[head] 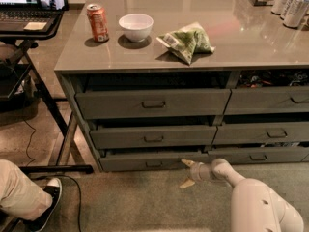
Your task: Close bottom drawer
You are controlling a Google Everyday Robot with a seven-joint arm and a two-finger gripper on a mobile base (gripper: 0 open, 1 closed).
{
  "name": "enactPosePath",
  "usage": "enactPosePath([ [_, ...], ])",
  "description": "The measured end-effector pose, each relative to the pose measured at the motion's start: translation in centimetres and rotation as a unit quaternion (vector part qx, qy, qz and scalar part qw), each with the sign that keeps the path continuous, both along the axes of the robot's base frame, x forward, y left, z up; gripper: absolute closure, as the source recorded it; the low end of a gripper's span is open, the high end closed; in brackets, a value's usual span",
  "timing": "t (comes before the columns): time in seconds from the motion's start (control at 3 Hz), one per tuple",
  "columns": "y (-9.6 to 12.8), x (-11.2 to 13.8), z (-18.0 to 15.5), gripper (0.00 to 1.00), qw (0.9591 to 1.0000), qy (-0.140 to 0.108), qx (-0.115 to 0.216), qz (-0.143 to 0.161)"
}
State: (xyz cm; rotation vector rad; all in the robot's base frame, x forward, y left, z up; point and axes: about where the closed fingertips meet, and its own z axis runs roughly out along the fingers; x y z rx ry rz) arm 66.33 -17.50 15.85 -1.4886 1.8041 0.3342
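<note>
A person's leg [19,192] in beige trousers rests on the floor in front of the left front corner of the grey worktop [241,57]. On the worktop, near its left edge, stand a red soda can [97,22] and a white bowl [135,26], then a green snack bag [186,41] towards the front edge. Below that front edge, the bottom drawer [125,162] is lowest in the left stack and juts out slightly, not quite flush. The end effector [186,173] sits low at the drawer's right end, fingers spread wide and holding nothing, with the upper finger apparently against the front panel. Pushing so far off centre could skew the drawer and jam it, or the finger could slip off the low panel.
</note>
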Motion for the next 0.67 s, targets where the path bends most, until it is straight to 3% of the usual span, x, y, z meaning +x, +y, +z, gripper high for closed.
enactPosePath([
  [0.33, 0.22, 0.71, 0.16, 0.0, 1.0, -0.003, -0.002, -0.001],
  [0.67, 0.21, 0.41, 0.16, 0.0, 1.0, -0.003, -0.002, -0.001],
])
